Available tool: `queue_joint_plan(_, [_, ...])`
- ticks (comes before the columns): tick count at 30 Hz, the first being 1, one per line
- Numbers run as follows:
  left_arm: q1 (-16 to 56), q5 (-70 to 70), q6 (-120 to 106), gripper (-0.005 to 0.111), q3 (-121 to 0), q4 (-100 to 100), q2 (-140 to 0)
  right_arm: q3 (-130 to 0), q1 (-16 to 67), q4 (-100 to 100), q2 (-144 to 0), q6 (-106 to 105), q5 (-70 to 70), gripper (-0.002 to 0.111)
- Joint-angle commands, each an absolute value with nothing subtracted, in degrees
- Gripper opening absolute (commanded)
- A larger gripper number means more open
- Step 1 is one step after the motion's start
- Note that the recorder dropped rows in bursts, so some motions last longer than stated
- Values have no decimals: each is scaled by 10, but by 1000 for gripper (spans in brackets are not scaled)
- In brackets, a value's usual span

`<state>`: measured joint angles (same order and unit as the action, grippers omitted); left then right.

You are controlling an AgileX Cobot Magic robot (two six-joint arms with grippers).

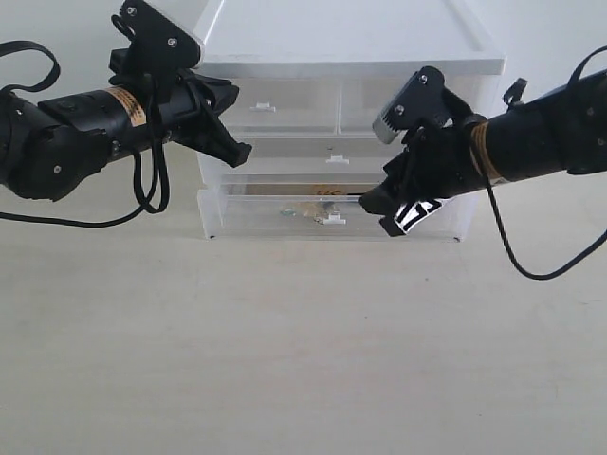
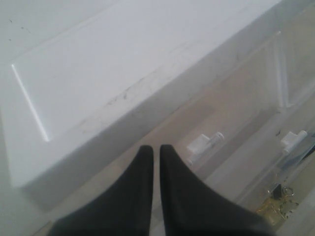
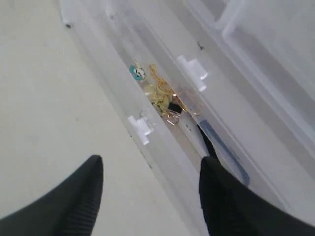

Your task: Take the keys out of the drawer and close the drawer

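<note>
The lowest drawer (image 1: pixel 256 218) of the white three-tier unit stands pulled out a little, its tab handle (image 3: pixel 140 129) facing the table. The keys (image 3: pixel 162 96) lie inside it just behind the handle, a gold bunch with a small round charm; they also show as the keys (image 1: pixel 318 209) and, dimly, the keys (image 2: pixel 278 206). My right gripper (image 1: pixel 377 214) is open at the drawer's right half; in its wrist view the gripper (image 3: pixel 150 169) straddles the front wall (image 3: pixel 101 61), holding nothing. My left gripper (image 1: pixel 242 152) is shut and empty, up by the unit's upper left drawers (image 2: pixel 155 150).
The like wide middle drawer (image 1: pixel 332 156) and the two half-width top drawers (image 1: pixel 270 106) are pushed in. The unit's flat top (image 2: pixel 123 73) lies under the left wrist camera. Pale tabletop (image 1: pixel 303 360) spreads in front of the unit.
</note>
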<state>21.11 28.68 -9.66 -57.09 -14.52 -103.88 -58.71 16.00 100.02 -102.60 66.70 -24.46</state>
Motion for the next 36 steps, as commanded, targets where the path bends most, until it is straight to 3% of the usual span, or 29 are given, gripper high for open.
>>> queue_joint_plan(1, [211,290,-99,4,-573,-139,-1041,-590,160,999,-995,730,-281,51])
queue_joint_plan(7, [211,289,-99,4,-573,-139,-1041,-590,160,999,-979,763,-270,51])
queue_joint_plan(24, [211,289,-99,4,-573,-139,-1041,-591,160,999,-1058,501,-181,51])
queue_joint_plan(31, [211,293,-99,4,-573,-141,-1041,-607,160,999,-1058,647,-167,51])
queue_joint_plan(36, [211,294,-99,4,-573,-141,-1041,-607,160,999,-1057,729,-236,51])
